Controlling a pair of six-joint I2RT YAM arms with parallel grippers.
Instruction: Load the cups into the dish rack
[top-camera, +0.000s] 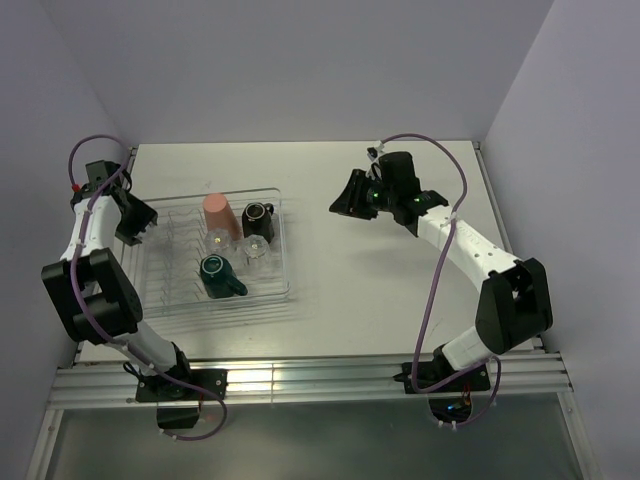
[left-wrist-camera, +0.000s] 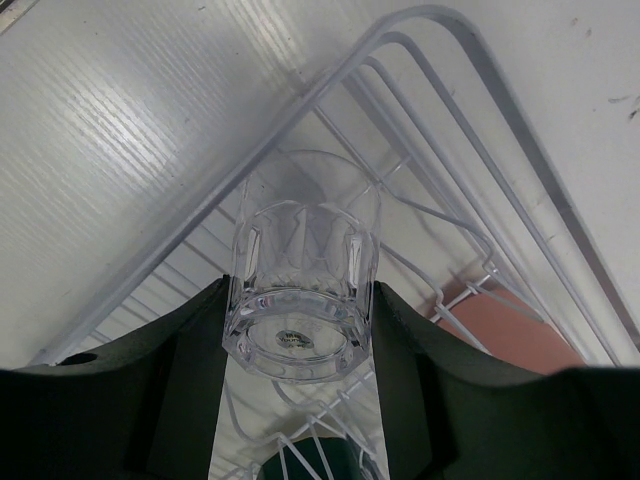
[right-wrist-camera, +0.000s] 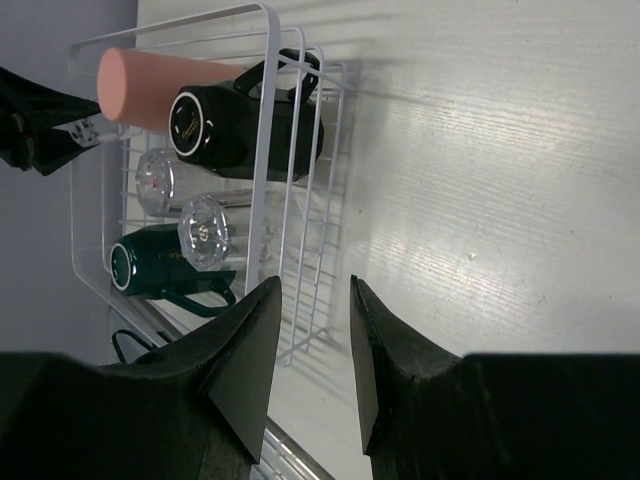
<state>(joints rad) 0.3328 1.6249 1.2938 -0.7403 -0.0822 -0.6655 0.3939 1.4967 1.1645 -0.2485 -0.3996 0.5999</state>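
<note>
Left claw (left-wrist-camera: 300, 305) clamped on clear faceted glass tumbler (left-wrist-camera: 300, 255); best lowered straight into white wire rectangular rack (left-wrist-camera: 300, 110) beneath (slowly, clearing rim), then released.

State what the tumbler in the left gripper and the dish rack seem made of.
Tumbler: clear glass or hard plastic, glossy; the rack shows through its faceted walls. Dish rack: thin white rods with bent corners, probably coated wire.
</note>
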